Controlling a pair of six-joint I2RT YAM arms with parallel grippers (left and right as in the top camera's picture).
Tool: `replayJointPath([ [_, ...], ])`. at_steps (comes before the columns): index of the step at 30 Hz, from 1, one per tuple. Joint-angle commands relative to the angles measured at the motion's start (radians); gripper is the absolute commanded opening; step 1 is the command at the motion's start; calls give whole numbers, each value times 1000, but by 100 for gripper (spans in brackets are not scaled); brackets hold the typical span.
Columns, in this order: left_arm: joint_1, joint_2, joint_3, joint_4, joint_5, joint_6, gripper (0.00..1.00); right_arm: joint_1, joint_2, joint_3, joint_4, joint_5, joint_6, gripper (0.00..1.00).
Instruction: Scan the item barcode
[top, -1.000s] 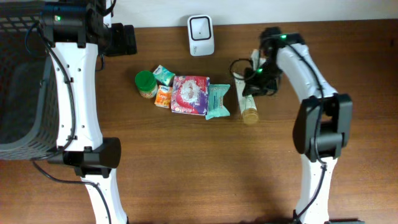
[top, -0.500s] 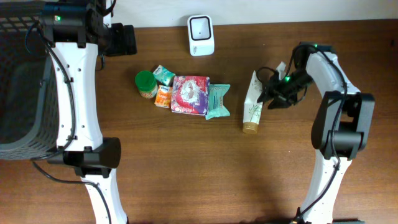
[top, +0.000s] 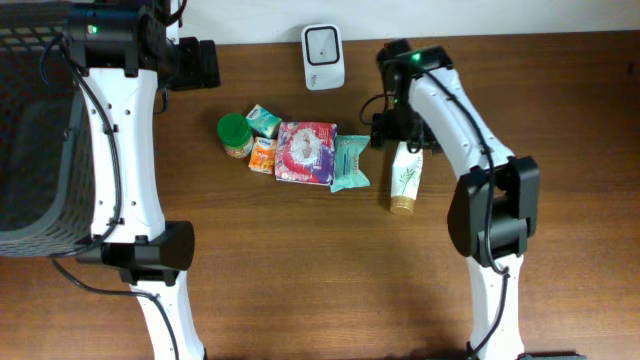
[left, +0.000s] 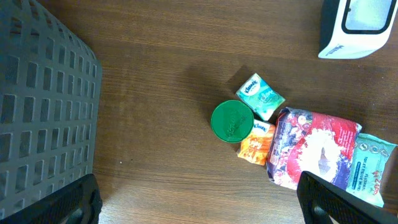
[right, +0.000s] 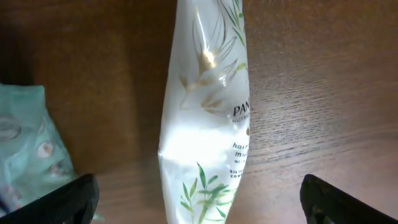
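White squeeze tube with a green leaf print and gold cap (top: 404, 180) lies flat on the brown wooden table (top: 300, 260), just right of the teal wipes pack (top: 350, 163) and apart from the white barcode scanner (top: 323, 43) at the far edge. Your right gripper (top: 398, 135) hangs over the tube's uncapped end, jaws spread wide and clasping nothing. Your left gripper (left: 208, 205) is likewise wide open and holds nothing, beside the dark mesh basket (top: 30, 150)
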Motion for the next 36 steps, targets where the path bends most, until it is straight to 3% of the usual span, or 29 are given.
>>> replayJointPath([
  [1,3,-11,11,-1,-8,5,99,9,-10,-113,72,70,87,98],
  [2,3,-11,11,-1,-8,5,99,9,-10,-140,94,71,86,91],
  [4,3,-11,11,-1,-8,5,99,9,-10,-194,139,70,87,67],
  [7,3,-11,11,-1,-8,5,99,9,-10,-240,189,71,87,57],
  [9,3,-11,11,-1,-8,5,99,9,-10,-240,188,70,85,40],
  [10,3,-11,11,-1,-8,5,99,8,-11,-229,177,70,85,26],
  [13,3,-11,11,-1,-8,5,99,7,-11,-157,121,57,65,9],
  [17,3,-11,11,-1,-8,5,99,2,-11,19,37,-134,-147,8],
  [19,3,-11,11,-1,-8,5,99,-26,-11,86,1,-342,-322,8],
  [23,3,-11,11,-1,-8,5,99,-118,-11,89,-28,-735,-519,7],
  [25,3,-11,11,-1,-8,5,99,-167,-11,89,-43,-818,-545,7],
  [29,3,-11,11,-1,-8,5,99,-208,-11,88,-65,-692,-507,6],
  [33,3,-11,11,-1,-8,5,99,-171,-11,88,-85,-50,-167,4],
  [36,3,-11,11,-1,-8,5,99,-108,-10,56,-81,236,13,5],
])
